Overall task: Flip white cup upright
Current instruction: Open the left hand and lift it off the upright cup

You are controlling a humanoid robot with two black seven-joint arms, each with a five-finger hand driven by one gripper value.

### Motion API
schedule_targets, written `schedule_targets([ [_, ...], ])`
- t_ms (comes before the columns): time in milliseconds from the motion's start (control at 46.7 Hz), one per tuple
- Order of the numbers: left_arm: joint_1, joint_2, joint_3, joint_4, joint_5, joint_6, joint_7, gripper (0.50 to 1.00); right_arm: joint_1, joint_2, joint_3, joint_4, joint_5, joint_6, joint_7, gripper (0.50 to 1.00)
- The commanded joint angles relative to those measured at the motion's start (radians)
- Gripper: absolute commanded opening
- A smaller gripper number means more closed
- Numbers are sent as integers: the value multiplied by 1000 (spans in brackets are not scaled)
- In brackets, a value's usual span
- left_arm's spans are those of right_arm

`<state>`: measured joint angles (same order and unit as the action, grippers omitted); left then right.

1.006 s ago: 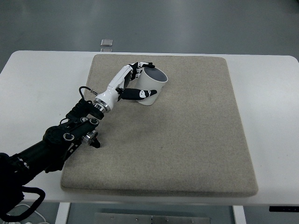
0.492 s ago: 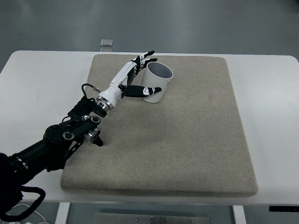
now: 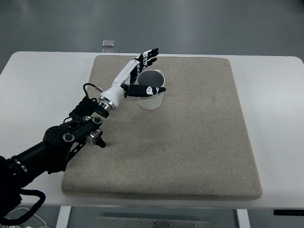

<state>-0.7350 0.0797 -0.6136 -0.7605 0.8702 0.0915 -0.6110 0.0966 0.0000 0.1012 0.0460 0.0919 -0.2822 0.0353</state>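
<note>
The white cup [image 3: 151, 96] stands upright on the far left part of the beige mat [image 3: 190, 142], mouth facing up, with its dark interior visible from above. One second ago it was tilted, mouth toward the upper right, and held within the fingers; half a second ago it was less tilted. It is now level on its base, so the flip appears to be complete.

The left hand [image 3: 142, 76] is positioned at the cup's left side. Its fingers [image 3: 149, 55] extend straight past the far side of the rim and are spread apart, no longer wrapped around the wall as in the earlier views. The thumb [image 3: 148, 90] lies across the near wall just below the rim; whether it still touches the cup cannot be determined. The hand is judged open and releasing, not clamped.

The left arm runs from the lower left corner across the mat edge. The mat rests on the white surface [image 3: 38, 80]. A small grey object [image 3: 109, 43] lies on the floor beyond the far edge. The right arm is not visible.

Remaining action, as judged: withdraw the hand leftward without tipping the cup.
</note>
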Motion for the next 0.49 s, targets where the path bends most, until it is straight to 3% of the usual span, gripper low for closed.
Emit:
schedule_targets([
  [0,-1,6,-8,-28,0,2,0,992,0,0,0,0,0,0,0,928],
  [471,-83,12,-68,-123,-13,39,0,992,0,0,0,0,0,0,0,928],
])
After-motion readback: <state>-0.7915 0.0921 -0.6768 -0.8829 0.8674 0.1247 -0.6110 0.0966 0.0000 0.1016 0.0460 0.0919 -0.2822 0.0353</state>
